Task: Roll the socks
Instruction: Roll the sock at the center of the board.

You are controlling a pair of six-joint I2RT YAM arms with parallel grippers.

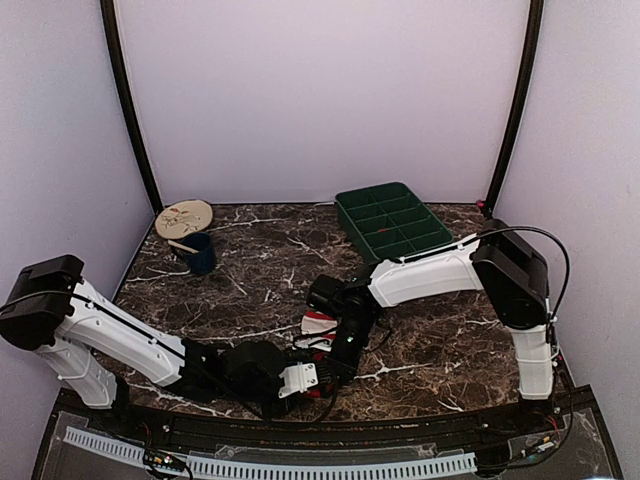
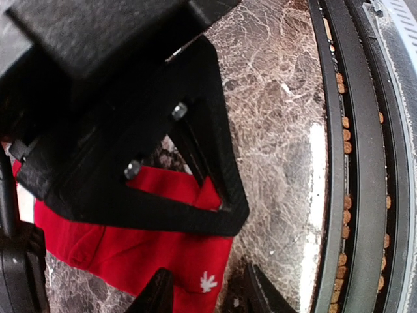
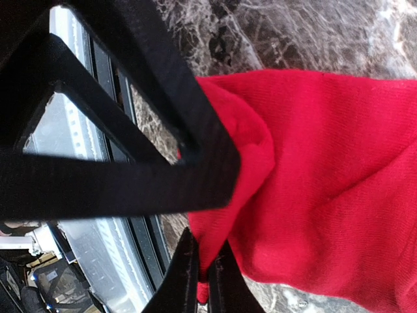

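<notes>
Right gripper (image 3: 203,277) clamps tight on a fold of the red fabric sock (image 3: 326,182), which lies on the dark marble tabletop (image 1: 260,280) near its front edge, between the two arms. Left gripper (image 2: 208,292) hangs released, fingers spread over the sock's white-flecked end

Left arm (image 1: 120,335) and right arm (image 1: 430,275) low, wrists close together, left fingers (image 2: 156,297) parted, right fingers (image 3: 184,277) pinched shut.

socks (image 3: 326,195): red knit, bunched and folded, small white motif on one, lying on marble table (image 2: 280,98) near its front edge.
</notes>
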